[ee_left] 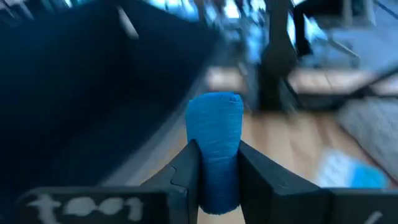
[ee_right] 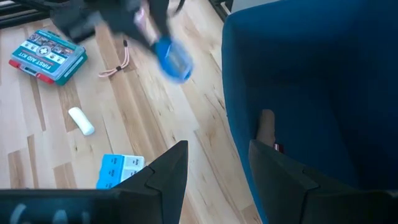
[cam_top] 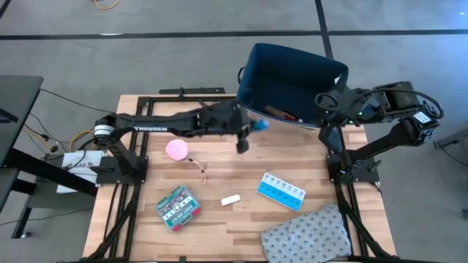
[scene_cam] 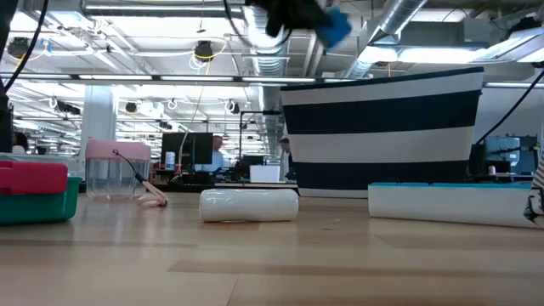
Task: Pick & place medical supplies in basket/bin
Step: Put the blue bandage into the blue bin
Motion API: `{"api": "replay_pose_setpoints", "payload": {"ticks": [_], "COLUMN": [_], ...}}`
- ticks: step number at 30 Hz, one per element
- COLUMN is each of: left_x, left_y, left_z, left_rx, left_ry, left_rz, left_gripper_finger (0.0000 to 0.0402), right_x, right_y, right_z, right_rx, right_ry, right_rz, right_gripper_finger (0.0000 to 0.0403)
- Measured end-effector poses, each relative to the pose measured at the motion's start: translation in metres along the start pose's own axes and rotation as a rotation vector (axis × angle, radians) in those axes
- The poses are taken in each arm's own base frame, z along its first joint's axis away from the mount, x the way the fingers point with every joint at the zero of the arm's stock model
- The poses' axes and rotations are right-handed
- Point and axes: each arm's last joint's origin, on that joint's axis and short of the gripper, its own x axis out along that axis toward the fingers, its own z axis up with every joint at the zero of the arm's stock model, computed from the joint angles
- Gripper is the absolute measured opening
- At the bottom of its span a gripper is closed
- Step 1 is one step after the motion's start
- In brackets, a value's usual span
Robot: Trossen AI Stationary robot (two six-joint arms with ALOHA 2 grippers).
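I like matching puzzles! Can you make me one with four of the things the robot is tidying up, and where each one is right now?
Things:
1. blue cylinder
2. brown oblong
3. clear tub with a pink lid
4. pill organiser

Places:
A. lying inside the navy bin
B. on the table beside the grey cloth
C. held in the left gripper, up in the air by the bin
D. on the table under the left arm, with a cord trailing from it

Pairs: 1-C, 2-A, 3-D, 4-B
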Motion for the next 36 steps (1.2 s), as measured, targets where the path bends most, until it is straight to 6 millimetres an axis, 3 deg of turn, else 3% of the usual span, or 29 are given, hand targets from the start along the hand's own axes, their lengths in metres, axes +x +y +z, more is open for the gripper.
{"api": "replay_pose_setpoints", "payload": {"ticks": [4, 7, 9, 15, 19, 27, 33, 36], "left_x": [-0.009, -0.003, 0.012, 0.085, 0.109, 0.118, 0.116, 0.111], "left_y": [0.017, 0.041, 0.056, 0.092, 0.106, 0.107, 0.107, 0.109], "left_z": [0.036, 0.044, 0.035, -0.005, -0.006, -0.002, -0.004, 0.007], "left_rx": [0.034, -0.008, -0.053, -0.114, -0.109, -0.037, -0.072, -0.081], "left_ry": [-0.154, -0.234, -0.212, -0.144, -0.105, 0.132, 0.161, 0.143], "left_rz": [0.051, 0.115, 0.145, 0.18, 0.212, 0.176, 0.203, 0.206], "left_gripper_finger": [0.0067, 0.0067, 0.0067, 0.0068, 0.0074, 0.0134, 0.0161, 0.0162], "right_x": [0.002, 0.006, 0.01, 0.019, 0.023, 0.025, 0.026, 0.026], "right_y": [0.001, 0.003, 0.005, 0.01, 0.014, 0.016, 0.016, 0.017], "right_z": [0.001, 0.003, 0.005, 0.01, 0.012, 0.013, 0.013, 0.013], "right_rx": [-0.003, -0.004, -0.009, -0.02, -0.031, -0.061, -0.052, -0.033], "right_ry": [0.007, 0.017, 0.029, 0.056, 0.069, 0.074, 0.075, 0.076], "right_rz": [-0.003, -0.009, -0.012, -0.02, -0.015, -0.012, -0.013, -0.014], "right_gripper_finger": [0.0163, 0.0163, 0.0163, 0.0163, 0.0163, 0.0163, 0.0163, 0.0163]}}
